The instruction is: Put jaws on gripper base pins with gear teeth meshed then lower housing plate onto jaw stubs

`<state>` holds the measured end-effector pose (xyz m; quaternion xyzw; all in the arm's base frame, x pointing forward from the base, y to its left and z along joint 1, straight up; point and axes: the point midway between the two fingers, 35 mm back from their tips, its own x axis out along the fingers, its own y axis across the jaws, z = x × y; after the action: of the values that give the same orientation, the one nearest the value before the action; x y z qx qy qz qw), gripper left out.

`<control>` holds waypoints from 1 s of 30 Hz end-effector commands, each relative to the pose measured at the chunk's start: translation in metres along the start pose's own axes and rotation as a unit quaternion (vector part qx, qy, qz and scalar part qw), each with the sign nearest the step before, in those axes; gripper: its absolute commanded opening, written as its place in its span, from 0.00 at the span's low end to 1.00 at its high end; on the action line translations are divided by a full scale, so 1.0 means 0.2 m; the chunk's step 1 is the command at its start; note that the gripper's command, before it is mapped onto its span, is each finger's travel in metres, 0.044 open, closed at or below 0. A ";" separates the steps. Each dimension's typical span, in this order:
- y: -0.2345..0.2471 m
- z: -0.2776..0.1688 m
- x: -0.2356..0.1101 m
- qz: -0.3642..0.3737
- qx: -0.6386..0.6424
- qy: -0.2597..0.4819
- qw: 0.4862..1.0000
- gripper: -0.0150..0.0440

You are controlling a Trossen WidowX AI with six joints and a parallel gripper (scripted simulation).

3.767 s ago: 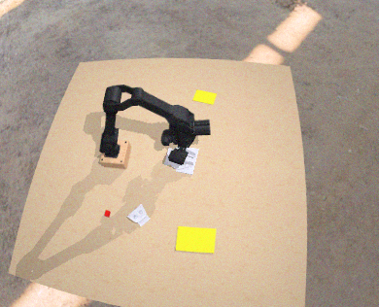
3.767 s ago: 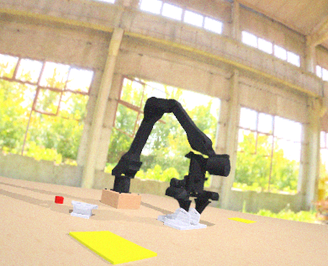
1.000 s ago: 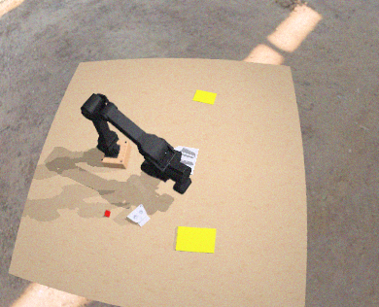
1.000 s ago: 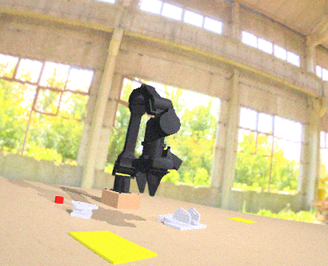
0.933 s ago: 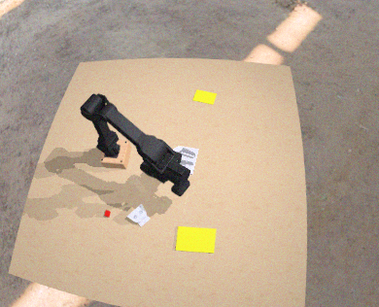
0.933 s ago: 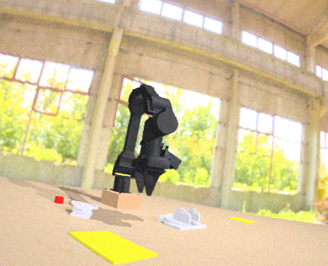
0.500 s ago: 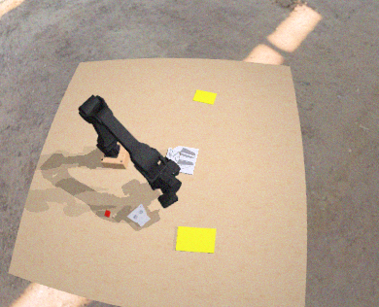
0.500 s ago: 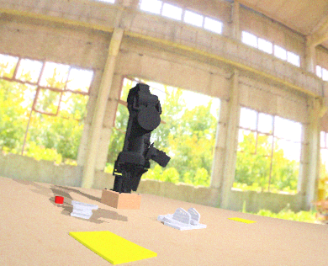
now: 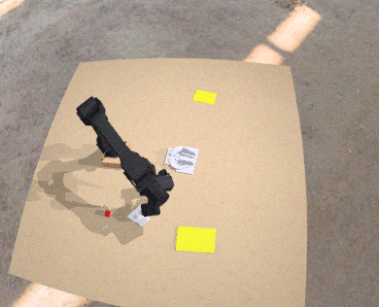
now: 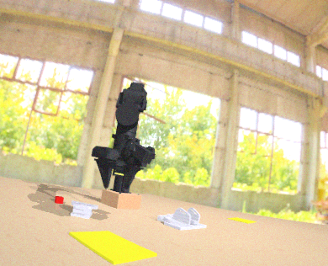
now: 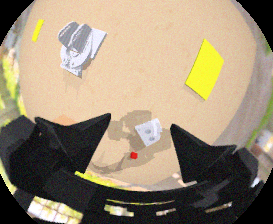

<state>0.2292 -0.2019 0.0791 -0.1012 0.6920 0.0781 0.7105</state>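
Note:
The white gripper base (image 9: 192, 170) (image 10: 185, 226) (image 11: 100, 37) lies on the table. Two white jaws stand side by side on it, one jaw (image 10: 182, 216) (image 11: 68, 34) close to the other jaw (image 10: 194, 215) (image 11: 81, 38). Whether their teeth mesh is too small to tell. The white housing plate (image 9: 138, 217) (image 10: 83, 210) (image 11: 148, 132) lies apart from the base on the table; two round holes show in it in the wrist view. My gripper (image 10: 116, 190) (image 11: 142, 121) is open and empty, above the housing plate, which shows between the fingertips in the wrist view.
A small red cube (image 9: 107, 214) (image 10: 59, 199) (image 11: 134, 155) lies near the housing plate. A large yellow rectangle (image 9: 195, 239) (image 10: 113, 247) (image 11: 205, 70) and a smaller yellow rectangle (image 9: 205, 97) (image 10: 242, 220) (image 11: 38, 30) lie on the table. A wooden block (image 9: 111, 161) (image 10: 121, 200) is at the arm's foot.

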 end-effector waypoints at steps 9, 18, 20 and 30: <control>-0.08 -0.14 -0.02 -0.002 0.172 0.002 0.985 1.00; -0.13 -0.26 -0.03 -0.001 0.295 0.004 0.955 1.00; -0.14 -0.28 -0.03 -0.001 0.322 0.005 0.947 1.00; -0.17 -0.41 -0.04 -0.001 0.450 0.007 0.893 1.00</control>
<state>0.1648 -0.2508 0.0836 0.2003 0.6697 -0.2129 0.6827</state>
